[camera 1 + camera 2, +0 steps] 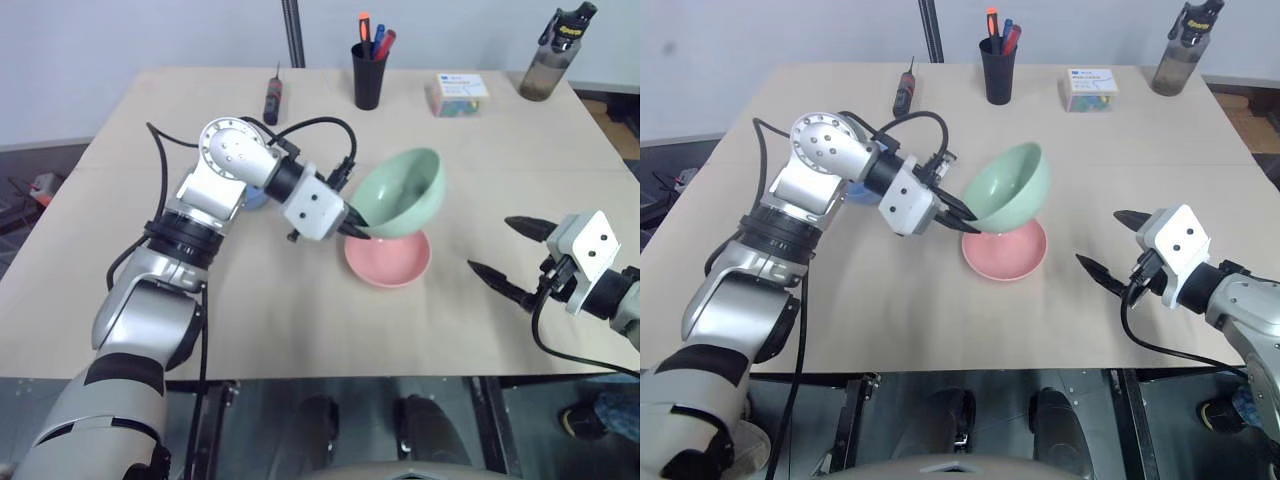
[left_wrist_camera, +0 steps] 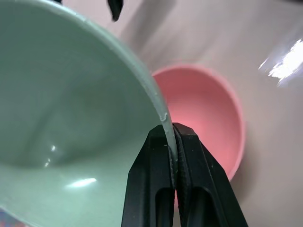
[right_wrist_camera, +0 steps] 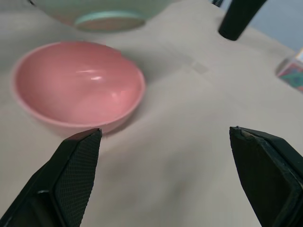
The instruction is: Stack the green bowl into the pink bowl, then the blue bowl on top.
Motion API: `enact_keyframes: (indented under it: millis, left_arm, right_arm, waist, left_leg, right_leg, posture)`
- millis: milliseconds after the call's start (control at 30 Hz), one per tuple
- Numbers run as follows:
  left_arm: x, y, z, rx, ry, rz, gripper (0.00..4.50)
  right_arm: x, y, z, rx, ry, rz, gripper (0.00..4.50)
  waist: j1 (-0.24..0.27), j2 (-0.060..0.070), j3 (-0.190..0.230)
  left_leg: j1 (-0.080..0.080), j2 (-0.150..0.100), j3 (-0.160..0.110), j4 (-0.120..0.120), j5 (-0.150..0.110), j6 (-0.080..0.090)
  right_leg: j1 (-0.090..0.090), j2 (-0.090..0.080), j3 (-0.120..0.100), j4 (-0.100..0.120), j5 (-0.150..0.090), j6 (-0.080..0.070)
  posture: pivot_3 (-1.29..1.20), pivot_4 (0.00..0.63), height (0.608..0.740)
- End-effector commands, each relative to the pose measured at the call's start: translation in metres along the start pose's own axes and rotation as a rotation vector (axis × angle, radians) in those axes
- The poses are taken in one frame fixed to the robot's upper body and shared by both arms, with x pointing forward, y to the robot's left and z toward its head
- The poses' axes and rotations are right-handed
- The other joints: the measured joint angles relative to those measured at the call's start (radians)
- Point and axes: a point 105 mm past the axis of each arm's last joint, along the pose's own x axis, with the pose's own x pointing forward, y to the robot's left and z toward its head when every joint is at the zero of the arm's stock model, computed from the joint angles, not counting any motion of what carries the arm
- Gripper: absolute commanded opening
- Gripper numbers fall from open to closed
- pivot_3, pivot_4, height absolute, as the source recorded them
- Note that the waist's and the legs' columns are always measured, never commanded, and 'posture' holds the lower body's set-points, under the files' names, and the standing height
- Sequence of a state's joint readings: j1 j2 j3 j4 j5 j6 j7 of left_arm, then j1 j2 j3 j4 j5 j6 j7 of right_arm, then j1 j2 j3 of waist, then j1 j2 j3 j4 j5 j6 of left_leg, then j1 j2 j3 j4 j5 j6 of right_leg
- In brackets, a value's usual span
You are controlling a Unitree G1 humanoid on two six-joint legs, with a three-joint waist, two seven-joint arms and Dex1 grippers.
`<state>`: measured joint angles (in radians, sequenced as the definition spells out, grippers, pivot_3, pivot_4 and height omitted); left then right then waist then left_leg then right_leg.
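Right gripper (image 1: 508, 250): black fingers standing spread, gripping nothing. Left gripper (image 1: 358, 229): fingers pinching the rim of the small mint-green plastic bowl (image 1: 400, 192), tilting it above the salmon-pink plastic bowl (image 1: 388, 257) on the table. Step: first stacking; next, levelling, lowering, releasing.

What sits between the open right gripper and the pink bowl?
Nothing: bare table runs from the right gripper to the pink bowl, seen in the right wrist view.
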<state>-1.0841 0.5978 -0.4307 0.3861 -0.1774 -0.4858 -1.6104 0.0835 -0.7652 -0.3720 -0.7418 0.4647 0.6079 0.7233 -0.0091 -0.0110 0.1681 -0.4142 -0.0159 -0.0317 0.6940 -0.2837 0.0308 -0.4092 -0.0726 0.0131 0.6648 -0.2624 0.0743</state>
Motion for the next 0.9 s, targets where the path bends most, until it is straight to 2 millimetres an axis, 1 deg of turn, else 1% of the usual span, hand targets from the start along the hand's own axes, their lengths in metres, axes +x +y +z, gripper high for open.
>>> enact_keyframes:
  millis: [33,67,167,300,333,367,400,433,467,500,533,567,600,667,700,767,800,833,900]
  left_arm:
    - [0.007,0.001,0.005,0.031,-0.015,-0.03,0.08]
    - [0.008,0.001,0.003,0.035,-0.009,-0.039,0.08]
    - [0.009,0.0,0.0,0.041,-0.002,-0.054,0.08]
    - [0.014,-0.001,-0.003,0.081,0.021,-0.09,0.08]
    - [0.015,-0.002,-0.006,0.094,0.038,-0.106,0.37]
    - [0.016,-0.004,-0.008,0.103,0.05,-0.122,0.54]
    - [0.016,-0.005,-0.009,0.105,0.052,-0.127,0.89]
    - [0.016,-0.005,-0.009,0.103,0.049,-0.126,1.07]
    - [0.014,-0.004,-0.008,0.093,0.042,-0.12,1.41]
    - [0.013,-0.002,-0.006,0.083,0.032,-0.102,2.06]
    - [0.01,0.001,-0.005,0.07,0.023,-0.077,2.35]
    - [0.006,0.003,-0.003,0.051,0.021,-0.049,2.51]
    - [0.001,0.006,-0.002,0.022,0.021,-0.018,2.51]
    - [-0.015,0.018,-0.005,-0.059,0.053,0.121,2.51]
    - [-0.018,0.021,-0.006,-0.078,0.063,0.157,2.51]
    - [-0.038,0.022,-0.025,-0.153,0.226,0.261,2.51]
    - [-0.048,0.018,-0.035,-0.198,0.308,0.29,2.51]
    - [-0.065,0.009,-0.049,-0.273,0.426,0.333,2.51]
    - [-0.09,-0.006,-0.066,-0.397,0.598,0.422,2.51]
  right_arm:
    - [-0.026,0.011,0.021,-0.02,-0.081,0.03,4.5]
    - [-0.032,0.013,0.022,-0.018,-0.08,0.029,4.5]
    - [-0.042,0.016,0.023,-0.007,-0.076,0.034,4.5]
    - [-0.051,0.017,0.034,-0.023,-0.133,0.023,4.5]
    - [-0.05,0.017,0.035,-0.029,-0.139,0.021,4.5]
    - [-0.049,0.017,0.035,-0.03,-0.142,0.023,4.5]
    - [-0.047,0.017,0.034,-0.03,-0.14,0.029,4.5]
    - [-0.046,0.017,0.034,-0.03,-0.139,0.035,4.5]
    - [-0.044,0.017,0.033,-0.029,-0.139,0.038,4.5]
    - [-0.042,0.017,0.033,-0.03,-0.139,0.045,4.5]
    - [-0.041,0.018,0.033,-0.03,-0.141,0.052,4.5]
    - [-0.039,0.018,0.032,-0.027,-0.143,0.058,4.5]
    - [-0.038,0.018,0.032,-0.026,-0.144,0.064,4.5]
    - [-0.033,0.019,0.031,-0.021,-0.144,0.086,4.5]
    - [-0.032,0.019,0.03,-0.021,-0.144,0.092,4.5]
    - [-0.027,0.019,0.031,-0.023,-0.156,0.115,4.5]
    - [-0.025,0.019,0.032,-0.025,-0.163,0.126,4.5]
    - [-0.02,0.019,0.033,-0.027,-0.175,0.147,4.5]
    - [-0.012,0.019,0.033,-0.032,-0.189,0.184,4.5]
  waist:
    - [0.003,0.0,0.0]
    - [0.002,0.0,0.0]
    - [-0.005,0.0,0.0]
    - [-0.003,0.0,0.0]
    - [-0.003,0.0,0.0]
    - [-0.003,0.0,0.0]
    - [-0.003,0.0,0.0]
    - [-0.003,0.0,0.0]
    - [-0.003,0.0,0.0]
    - [-0.003,0.0,0.0]
    - [-0.003,0.0,0.0]
    - [-0.003,0.0,0.0]
    - [-0.003,0.0,0.0]
    - [-0.006,0.0,0.0]
    - [-0.005,0.0,0.0]
    - [-0.006,0.0,0.0]
    - [-0.006,0.0,0.0]
    - [-0.009,0.001,0.0]
    - [-0.018,0.001,-0.001]
  left_leg:
    - [0.0,0.0,0.0,0.001,0.0,0.0]
    - [0.0,0.0,-0.001,0.001,0.0,0.0]
    - [0.0,0.0,0.0,0.004,-0.003,0.004]
    - [0.002,0.0,0.0,0.006,-0.003,0.005]
    - [0.002,0.0,0.001,0.007,-0.003,0.005]
    - [0.002,0.0,0.001,0.007,-0.003,0.005]
    - [0.002,0.0,0.001,0.008,-0.003,0.005]
    - [0.002,0.0,0.001,0.008,-0.003,0.005]
    - [0.002,0.0,0.001,0.008,-0.003,0.005]
    - [0.002,0.0,0.001,0.008,-0.003,0.005]
    - [0.002,0.0,0.001,0.008,-0.003,0.005]
    - [0.002,0.0,0.001,0.008,-0.003,0.005]
    - [0.002,0.0,0.001,0.008,-0.003,0.005]
    - [0.002,0.001,0.001,0.008,-0.003,0.005]
    - [0.002,0.001,0.001,0.008,-0.003,0.005]
    - [0.002,0.001,0.0,0.008,-0.003,0.005]
    - [0.002,0.001,0.001,0.008,-0.003,0.005]
    - [0.002,0.001,0.001,0.008,-0.003,0.005]
    - [0.003,0.001,0.002,0.008,-0.003,0.005]
  right_leg:
    - [0.0,0.0,0.0,0.0,0.0,0.0]
    - [0.001,0.0,-0.001,0.0,0.0,0.0]
    - [0.002,0.0,0.0,0.001,0.0,0.0]
    - [0.002,0.001,0.001,0.006,0.0,0.0]
    - [0.002,0.001,0.001,0.007,0.0,0.0]
    - [0.002,0.001,0.001,0.007,0.0,0.0]
    - [0.002,0.001,0.001,0.007,0.0,0.0]
    - [0.002,0.001,0.001,0.007,0.0,0.0]
    - [0.002,0.001,0.001,0.007,0.0,0.0]
    - [0.002,0.001,0.001,0.007,0.0,0.0]
    - [0.002,0.001,0.001,0.007,0.0,0.0]
    - [0.002,0.001,0.002,0.007,0.0,0.0]
    - [0.002,0.001,0.001,0.007,0.0,0.0]
    - [0.002,0.001,0.001,0.007,0.0,0.0]
    - [0.001,0.001,0.002,0.008,0.0,0.0]
    - [0.001,0.001,0.001,0.008,0.0,0.0]
    - [0.001,0.001,0.002,0.008,0.0,0.0]
    - [0.001,0.001,0.002,0.008,0.0,0.0]
    - [0.001,0.002,0.003,0.008,0.0,0.0]
  posture:
    - [0.0,0.15,0.74]
    - [0.0,0.15,0.74]
    - [0.0,0.15,0.74]
    - [0.0,0.15,0.74]
    - [0.0,0.15,0.74]
    - [0.0,0.15,0.74]
    - [0.0,0.15,0.74]
    - [0.0,0.15,0.74]
    - [0.0,0.15,0.74]
    - [0.0,0.15,0.74]
    - [0.0,0.15,0.74]
    - [0.0,0.15,0.74]
    - [0.0,0.15,0.74]
    - [0.0,0.15,0.74]
    - [0.0,0.15,0.74]
    - [0.0,0.15,0.74]
    - [0.0,0.15,0.74]
    - [0.0,0.15,0.74]
    - [0.0,0.15,0.74]
